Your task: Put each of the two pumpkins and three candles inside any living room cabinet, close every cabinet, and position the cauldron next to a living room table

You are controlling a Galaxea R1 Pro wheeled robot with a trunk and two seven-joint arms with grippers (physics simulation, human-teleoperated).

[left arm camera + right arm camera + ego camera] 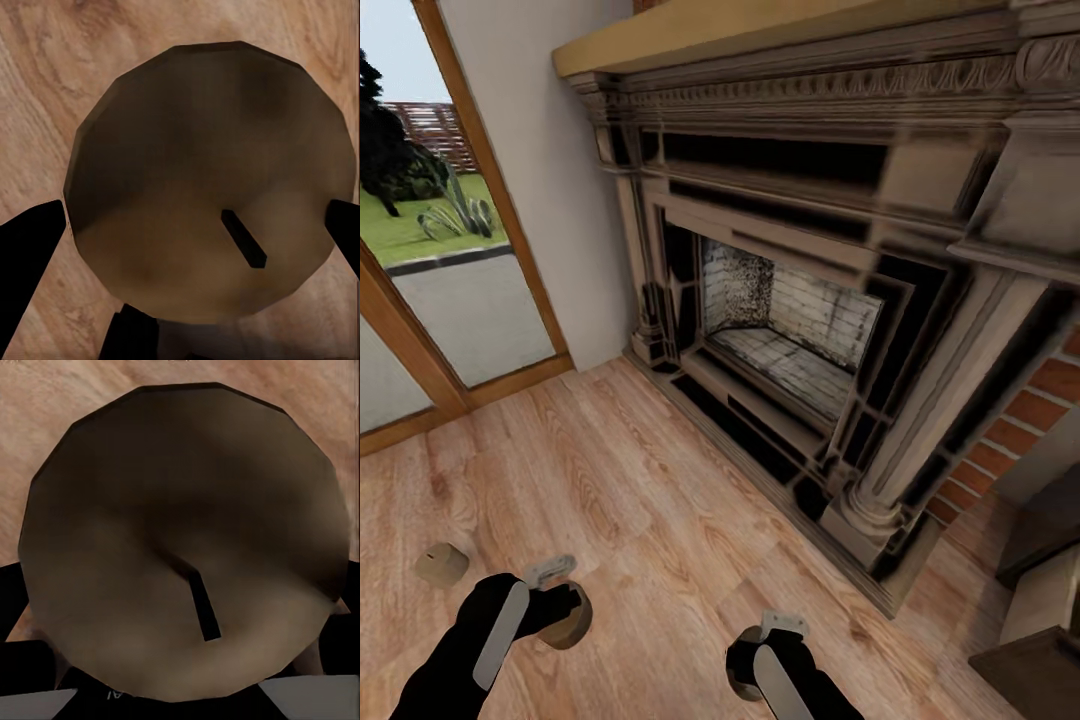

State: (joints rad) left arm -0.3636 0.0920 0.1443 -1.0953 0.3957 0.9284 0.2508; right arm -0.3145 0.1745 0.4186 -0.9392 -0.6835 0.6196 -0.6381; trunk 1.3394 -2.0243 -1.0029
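1. Squat olive-brown round candle with a black wick is held up off the light wood plank floor, between the left gripper jaws.
2. Right gripper jaws straddle a second squat candle; clench unclear.
3. Third beige candle stub lies just outside the left jaws, nearer that arm.

Left gripper holding one candle off the floor; a second candle lying beside it; brick fireplace ahead
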